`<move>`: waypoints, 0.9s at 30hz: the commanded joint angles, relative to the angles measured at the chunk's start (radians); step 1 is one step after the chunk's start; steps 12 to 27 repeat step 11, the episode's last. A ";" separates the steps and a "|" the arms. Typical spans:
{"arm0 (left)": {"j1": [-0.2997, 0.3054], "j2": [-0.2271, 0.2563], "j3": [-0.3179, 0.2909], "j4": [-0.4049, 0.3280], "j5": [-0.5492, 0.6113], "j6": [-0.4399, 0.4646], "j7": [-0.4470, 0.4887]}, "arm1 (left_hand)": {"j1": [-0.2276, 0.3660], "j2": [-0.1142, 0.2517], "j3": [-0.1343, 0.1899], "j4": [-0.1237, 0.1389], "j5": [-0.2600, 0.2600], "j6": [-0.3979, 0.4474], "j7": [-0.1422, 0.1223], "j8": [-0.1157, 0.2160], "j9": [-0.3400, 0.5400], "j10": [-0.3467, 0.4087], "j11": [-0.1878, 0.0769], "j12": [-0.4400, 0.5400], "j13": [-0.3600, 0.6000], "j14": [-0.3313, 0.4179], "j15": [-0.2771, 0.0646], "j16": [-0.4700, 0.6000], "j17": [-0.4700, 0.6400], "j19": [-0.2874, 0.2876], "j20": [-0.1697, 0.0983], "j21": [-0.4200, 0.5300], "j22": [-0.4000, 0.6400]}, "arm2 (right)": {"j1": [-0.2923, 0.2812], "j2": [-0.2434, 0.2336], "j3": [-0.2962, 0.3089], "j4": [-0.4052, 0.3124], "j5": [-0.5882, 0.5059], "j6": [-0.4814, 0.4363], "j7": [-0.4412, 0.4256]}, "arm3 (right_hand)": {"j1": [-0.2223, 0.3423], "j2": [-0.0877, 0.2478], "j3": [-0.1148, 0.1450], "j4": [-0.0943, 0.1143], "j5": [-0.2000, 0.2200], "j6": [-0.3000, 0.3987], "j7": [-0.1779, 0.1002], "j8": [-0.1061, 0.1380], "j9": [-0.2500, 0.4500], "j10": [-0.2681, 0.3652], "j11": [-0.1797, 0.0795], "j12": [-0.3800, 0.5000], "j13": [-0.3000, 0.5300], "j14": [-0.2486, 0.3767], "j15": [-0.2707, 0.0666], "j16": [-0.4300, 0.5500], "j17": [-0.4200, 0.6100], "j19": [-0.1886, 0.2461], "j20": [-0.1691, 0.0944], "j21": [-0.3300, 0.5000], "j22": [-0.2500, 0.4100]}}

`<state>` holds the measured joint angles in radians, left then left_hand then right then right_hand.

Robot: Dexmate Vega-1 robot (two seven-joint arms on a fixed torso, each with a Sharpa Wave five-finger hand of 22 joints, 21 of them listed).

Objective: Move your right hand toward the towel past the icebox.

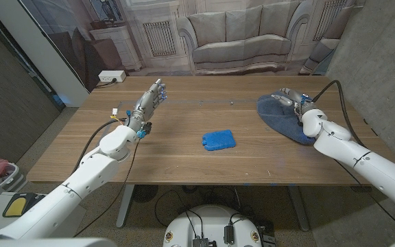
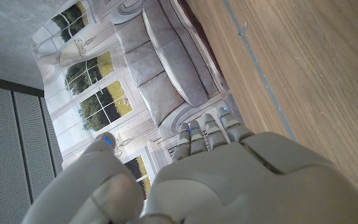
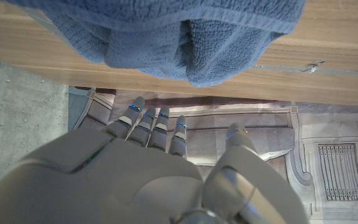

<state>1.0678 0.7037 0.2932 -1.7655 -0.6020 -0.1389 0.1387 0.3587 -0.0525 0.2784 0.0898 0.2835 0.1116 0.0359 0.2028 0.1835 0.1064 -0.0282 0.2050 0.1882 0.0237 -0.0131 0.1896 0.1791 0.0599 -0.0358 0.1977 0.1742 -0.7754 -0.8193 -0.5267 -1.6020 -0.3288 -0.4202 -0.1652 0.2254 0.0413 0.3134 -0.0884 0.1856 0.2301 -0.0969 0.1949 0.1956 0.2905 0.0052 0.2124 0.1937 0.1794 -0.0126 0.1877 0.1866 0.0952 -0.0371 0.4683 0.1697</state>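
Wooden tabletop (image 1: 184, 161) is seen before a printed backdrop of a sofa and windows. A blue towel (image 1: 278, 114) is crumpled near the tabletop's right edge, toward the far corner; a blue icebox (image 1: 219, 140) is laid near the middle. The right robot hand (image 1: 294, 100) is held over the towel, fingers apart and gripping nothing, with the icebox left well behind toward the centre. The towel is judged as good as reached. The left robot hand (image 1: 149, 99) is raised, fingers extended, empty, near the far left.
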 commanded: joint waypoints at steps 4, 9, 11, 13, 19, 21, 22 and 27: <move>0.000 0.008 -0.004 0.016 -0.008 -0.005 -0.016 | 0.003 -0.005 -0.005 -0.001 -0.002 0.008 -0.002 -0.002 0.005 0.000 -0.001 -0.002 0.002 0.007 0.004 -0.001 0.005 -0.002 -0.013 0.003 0.005 | 0.020 0.007 -0.019 0.004 -0.006 -0.029 0.002 | 0.000 0.008 -0.004 0.000 0.004 -0.004 0.002 0.003 0.002 -0.003 0.004 0.004 0.001 -0.002 -0.004 0.003 0.003 0.010 0.004 -0.006 0.006; 0.011 0.004 -0.009 0.026 -0.011 -0.025 -0.018 | 0.004 -0.005 -0.005 -0.001 -0.003 0.008 -0.001 -0.003 0.005 0.001 -0.001 -0.002 0.002 0.006 0.005 -0.002 0.005 -0.003 -0.013 0.003 0.005 | 0.021 0.005 -0.022 -0.005 -0.009 -0.035 0.007 | 0.000 0.007 -0.004 -0.001 0.003 -0.003 0.002 0.003 0.002 -0.003 -0.003 0.005 0.001 -0.002 -0.005 0.004 0.002 0.011 0.004 -0.009 0.006; 0.013 -0.002 -0.009 0.036 -0.014 -0.036 -0.021 | 0.004 -0.005 -0.006 -0.001 -0.003 0.008 -0.001 -0.003 0.005 0.002 -0.001 -0.002 0.002 0.006 0.004 -0.002 0.005 -0.003 -0.013 0.003 0.005 | 0.022 0.005 -0.025 -0.007 -0.010 -0.041 0.011 | 0.000 0.007 -0.005 -0.001 0.003 -0.003 0.002 0.003 0.002 -0.002 0.001 0.005 0.001 -0.002 -0.006 0.004 0.002 0.012 0.004 -0.010 0.006; 0.013 -0.002 -0.009 0.036 -0.014 -0.036 -0.021 | 0.004 -0.005 -0.006 -0.001 -0.003 0.008 -0.001 -0.003 0.005 0.002 -0.001 -0.002 0.002 0.006 0.004 -0.002 0.005 -0.003 -0.013 0.003 0.005 | 0.022 0.005 -0.025 -0.007 -0.010 -0.041 0.011 | 0.000 0.007 -0.005 -0.001 0.003 -0.003 0.002 0.003 0.002 -0.002 0.001 0.005 0.001 -0.002 -0.006 0.004 0.002 0.012 0.004 -0.010 0.006; 0.013 -0.002 -0.009 0.036 -0.014 -0.036 -0.021 | 0.004 -0.005 -0.006 -0.001 -0.003 0.008 -0.001 -0.003 0.005 0.002 -0.001 -0.002 0.002 0.006 0.004 -0.002 0.005 -0.003 -0.013 0.003 0.005 | 0.022 0.005 -0.025 -0.007 -0.010 -0.041 0.011 | 0.000 0.007 -0.005 -0.001 0.003 -0.003 0.002 0.003 0.002 -0.002 0.001 0.005 0.001 -0.002 -0.006 0.004 0.002 0.012 0.004 -0.010 0.006; 0.013 -0.002 -0.009 0.036 -0.014 -0.036 -0.021 | 0.004 -0.005 -0.006 -0.001 -0.003 0.008 -0.001 -0.003 0.005 0.002 -0.001 -0.002 0.002 0.006 0.004 -0.002 0.005 -0.003 -0.013 0.003 0.005 | 0.022 0.005 -0.025 -0.007 -0.010 -0.041 0.011 | 0.000 0.007 -0.005 -0.001 0.003 -0.003 0.002 0.003 0.002 -0.002 0.001 0.005 0.001 -0.002 -0.006 0.004 0.002 0.012 0.004 -0.010 0.006; 0.013 -0.002 -0.009 0.036 -0.014 -0.036 -0.021 | 0.004 -0.005 -0.006 -0.001 -0.003 0.008 -0.001 -0.003 0.005 0.002 -0.001 -0.002 0.002 0.006 0.004 -0.002 0.005 -0.003 -0.013 0.003 0.005 | 0.022 0.005 -0.025 -0.007 -0.010 -0.041 0.011 | 0.000 0.007 -0.005 -0.001 0.003 -0.003 0.002 0.003 0.002 -0.002 0.001 0.005 0.001 -0.002 -0.006 0.004 0.002 0.012 0.004 -0.010 0.006; 0.013 -0.002 -0.009 0.036 -0.014 -0.036 -0.021 | 0.004 -0.005 -0.006 -0.001 -0.003 0.008 -0.001 -0.003 0.005 0.002 -0.001 -0.002 0.002 0.006 0.004 -0.002 0.005 -0.003 -0.013 0.003 0.005 | 0.022 0.005 -0.025 -0.007 -0.010 -0.041 0.011 | 0.000 0.007 -0.005 -0.001 0.003 -0.003 0.002 0.003 0.002 -0.002 0.001 0.005 0.001 -0.002 -0.006 0.004 0.002 0.012 0.004 -0.010 0.006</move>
